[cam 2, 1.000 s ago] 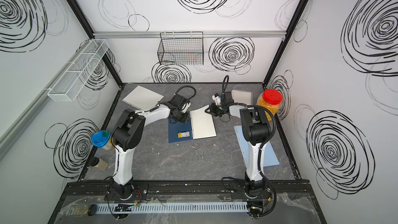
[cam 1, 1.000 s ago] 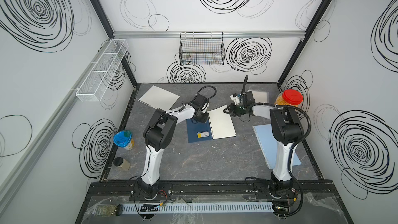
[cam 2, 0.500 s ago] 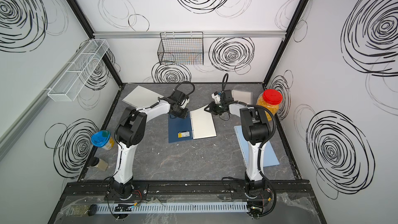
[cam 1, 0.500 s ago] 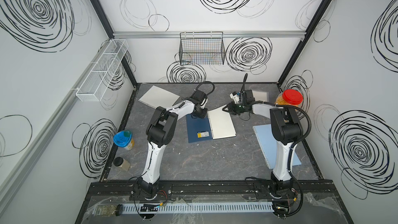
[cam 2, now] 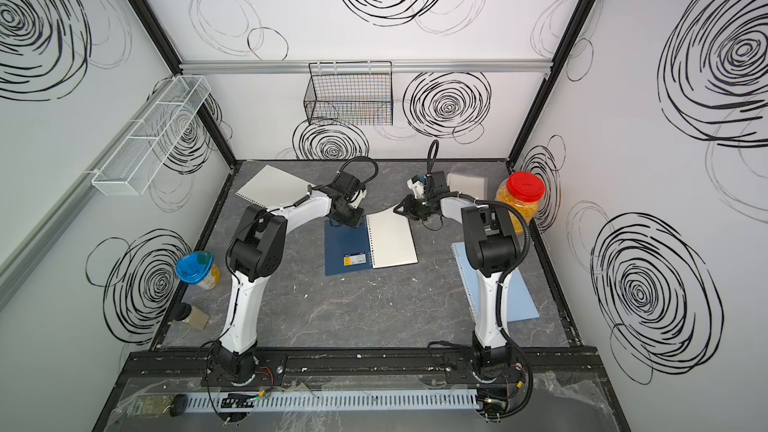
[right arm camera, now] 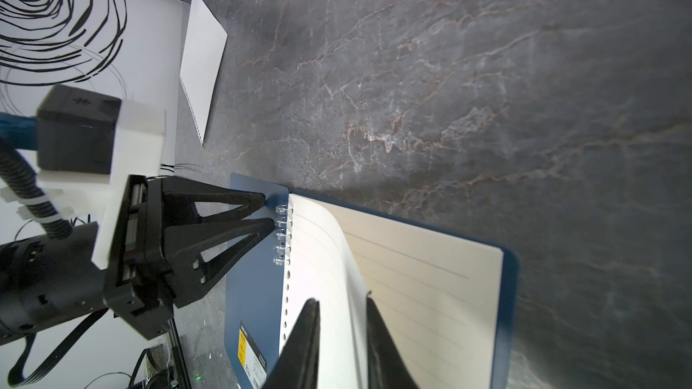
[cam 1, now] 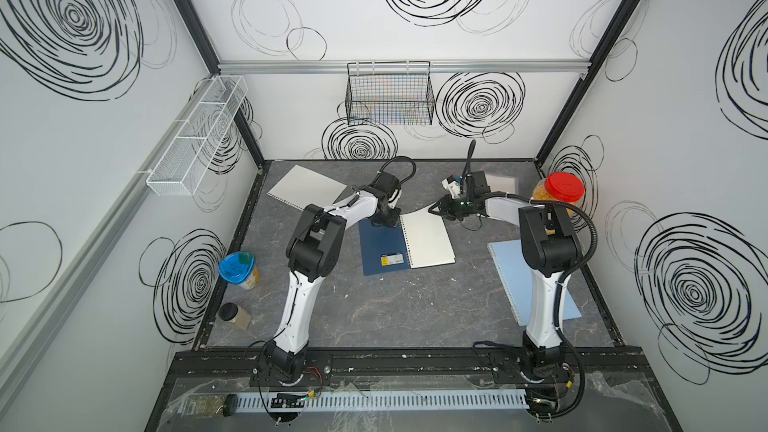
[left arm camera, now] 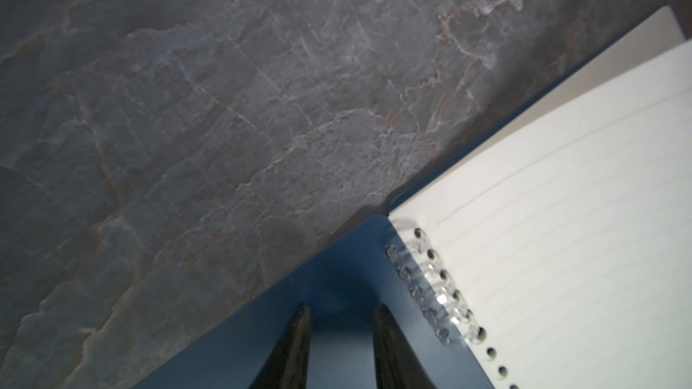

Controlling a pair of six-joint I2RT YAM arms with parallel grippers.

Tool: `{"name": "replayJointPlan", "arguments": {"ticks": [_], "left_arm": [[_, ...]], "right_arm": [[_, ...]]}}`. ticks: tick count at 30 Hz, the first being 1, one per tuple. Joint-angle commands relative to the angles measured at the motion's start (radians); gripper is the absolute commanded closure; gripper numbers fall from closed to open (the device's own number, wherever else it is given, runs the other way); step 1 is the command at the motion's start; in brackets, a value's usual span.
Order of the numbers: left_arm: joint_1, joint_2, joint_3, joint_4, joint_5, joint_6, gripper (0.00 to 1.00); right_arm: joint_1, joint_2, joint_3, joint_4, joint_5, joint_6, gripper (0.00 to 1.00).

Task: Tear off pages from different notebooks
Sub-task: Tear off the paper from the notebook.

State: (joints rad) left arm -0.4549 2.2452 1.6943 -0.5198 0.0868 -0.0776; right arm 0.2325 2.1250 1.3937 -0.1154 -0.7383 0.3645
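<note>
The left arm [cam 1: 316,238] stretches forward, elbow raised and wrist bent down. Its left end effector [right arm camera: 267,211] is planted on the dark navy notebook's [cam 1: 380,251] opened cover, just beside the clear spiral [right arm camera: 281,233], fingers slightly apart with nothing between them. The right arm [cam 1: 544,238] reaches inward, low over the desk [cam 1: 395,309]. The right end effector [right arm camera: 340,303] straddles the top page [right arm camera: 325,252], which arches up from the spiral (whether it truly pinches the sheet I cannot tell). A loose page [cam 1: 305,184] lies well apart, off to the left end effector's left.
</note>
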Motion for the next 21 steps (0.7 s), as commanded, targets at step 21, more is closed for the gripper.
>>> {"name": "replayJointPlan", "arguments": {"ticks": [21], "left_arm": [[0.001,0.074,0.021,-0.089,-0.119,0.012,0.82]], "right_arm": [[0.06,0.039,0.146,-0.16,0.122,-0.125,1.0]]}}
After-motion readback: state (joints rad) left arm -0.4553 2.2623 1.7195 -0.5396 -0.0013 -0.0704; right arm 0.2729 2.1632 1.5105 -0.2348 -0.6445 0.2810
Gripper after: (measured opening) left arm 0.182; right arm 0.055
